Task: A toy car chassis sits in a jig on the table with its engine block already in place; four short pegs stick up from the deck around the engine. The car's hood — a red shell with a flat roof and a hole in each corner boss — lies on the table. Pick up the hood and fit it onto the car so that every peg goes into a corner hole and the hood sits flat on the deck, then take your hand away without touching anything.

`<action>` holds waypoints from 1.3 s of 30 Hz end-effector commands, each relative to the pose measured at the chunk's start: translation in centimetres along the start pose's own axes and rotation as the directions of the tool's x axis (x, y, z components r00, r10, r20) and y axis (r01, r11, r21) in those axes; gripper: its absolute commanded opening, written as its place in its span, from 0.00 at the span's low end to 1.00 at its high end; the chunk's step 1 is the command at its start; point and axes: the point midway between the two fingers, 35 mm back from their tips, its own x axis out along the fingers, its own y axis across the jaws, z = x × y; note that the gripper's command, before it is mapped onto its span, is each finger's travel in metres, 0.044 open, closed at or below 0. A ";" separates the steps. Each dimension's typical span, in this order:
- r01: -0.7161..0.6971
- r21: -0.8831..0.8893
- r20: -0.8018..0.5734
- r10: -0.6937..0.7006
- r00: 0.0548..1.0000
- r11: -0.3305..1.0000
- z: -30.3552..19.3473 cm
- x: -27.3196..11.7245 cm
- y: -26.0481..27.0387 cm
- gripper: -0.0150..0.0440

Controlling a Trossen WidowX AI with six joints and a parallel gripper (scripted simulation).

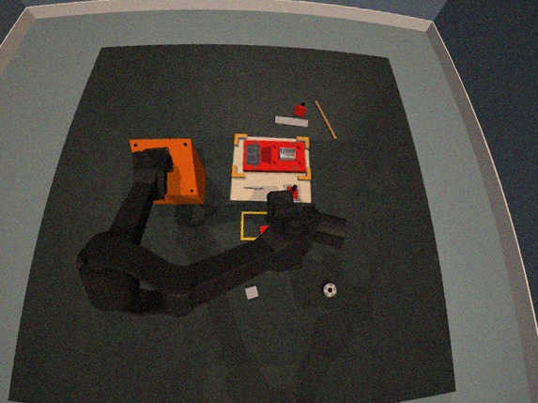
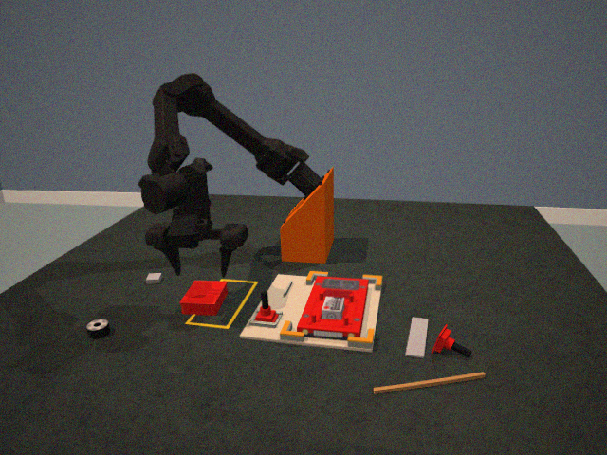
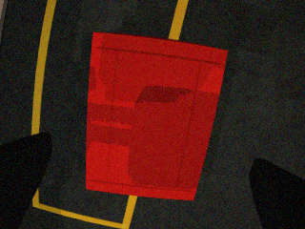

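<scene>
The red hood (image 1: 263, 229) (image 2: 203, 296) (image 3: 152, 119) lies roof up on the table, across one side of the yellow outline (image 1: 241, 226) (image 2: 243, 303) (image 3: 42, 72). My gripper (image 2: 200, 275) (image 3: 154, 158) is open and empty, pointing down above the hood. In the wrist view its fingers stand on either side of the hood, apart from it, near its lower end. The red chassis (image 1: 267, 168) (image 2: 312, 305) sits in the jig, with the grey engine block (image 1: 286, 153) (image 2: 333, 307) and short pegs on its deck. The arm hides most of the hood in the top view.
The jig board (image 1: 238, 194) (image 2: 294, 305) carries a red piece with a black stem (image 1: 291, 191) (image 2: 266, 313). Beyond lie another such piece (image 2: 443, 340), a pale strip (image 2: 416, 337) and a wooden stick (image 2: 429, 383). A wheel (image 1: 334, 292) and small pale block (image 1: 252, 291) lie on the other side.
</scene>
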 end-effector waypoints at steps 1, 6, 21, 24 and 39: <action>-0.004 -0.008 -0.007 0.004 1.000 1.000 -0.1 0.5 0.2 1.00; -0.004 -0.008 -0.007 0.004 1.000 1.000 -0.1 0.9 0.2 1.00; -0.003 -0.008 -0.007 0.003 1.000 1.000 -0.1 2.0 0.2 1.00; -0.003 -0.008 -0.007 0.003 1.000 1.000 -0.1 2.2 0.2 1.00; -0.001 -0.008 -0.007 0.001 1.000 1.000 -0.2 3.3 0.2 1.00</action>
